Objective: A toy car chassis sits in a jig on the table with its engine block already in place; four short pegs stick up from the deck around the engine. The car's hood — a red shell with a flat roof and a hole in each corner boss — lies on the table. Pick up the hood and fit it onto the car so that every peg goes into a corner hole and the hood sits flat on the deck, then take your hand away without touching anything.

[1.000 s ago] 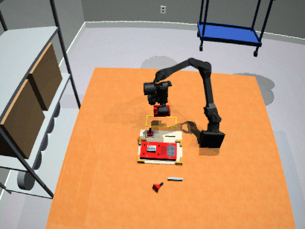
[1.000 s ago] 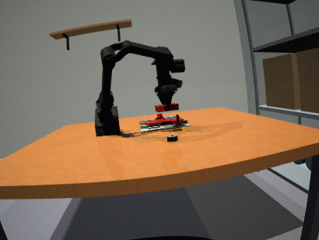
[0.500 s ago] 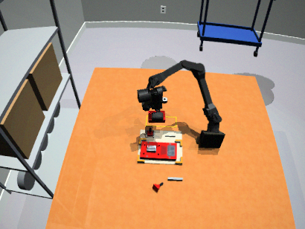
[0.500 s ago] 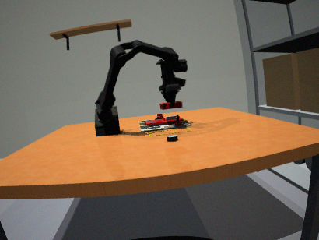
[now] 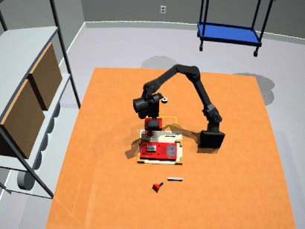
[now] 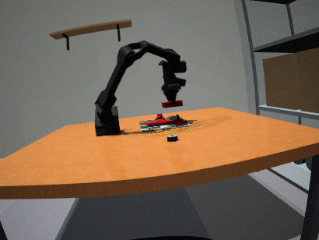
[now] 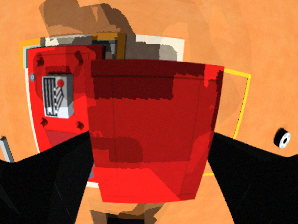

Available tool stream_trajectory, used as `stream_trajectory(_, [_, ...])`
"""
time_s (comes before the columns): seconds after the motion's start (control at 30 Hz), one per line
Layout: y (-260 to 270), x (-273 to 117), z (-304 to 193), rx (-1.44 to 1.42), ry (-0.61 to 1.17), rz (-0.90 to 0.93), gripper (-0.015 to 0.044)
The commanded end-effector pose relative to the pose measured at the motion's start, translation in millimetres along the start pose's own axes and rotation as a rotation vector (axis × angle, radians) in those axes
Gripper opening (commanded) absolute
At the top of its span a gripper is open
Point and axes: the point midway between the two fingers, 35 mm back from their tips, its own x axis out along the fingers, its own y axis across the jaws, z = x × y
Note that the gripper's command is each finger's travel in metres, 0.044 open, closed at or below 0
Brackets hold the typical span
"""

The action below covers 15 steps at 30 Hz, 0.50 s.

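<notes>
Passing—chassis (image 5: 164,152) (image 6: 155,122) (image 7: 65,130) beside raised hood (image 5: 160,122) (image 6: 172,104) (image 7: 152,125)

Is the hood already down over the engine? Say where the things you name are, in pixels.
No, the hood (image 5: 160,121) (image 6: 172,104) (image 7: 150,130) hangs in the air beside the engine (image 5: 151,149) (image 7: 58,97).

1 blue cart (image 5: 230,34), 1 wall outlet (image 5: 163,10), 1 wooden wall shelf (image 6: 91,30)
</notes>
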Motion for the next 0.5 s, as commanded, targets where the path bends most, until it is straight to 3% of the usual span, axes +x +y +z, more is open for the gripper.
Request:
stream_trajectory(0.0, [18,0,2,0.015,0.002,-0.002,0.0000])
stream_trajectory(0.47, [77,2,6,0.046,0.002,-0.004,0.0000])
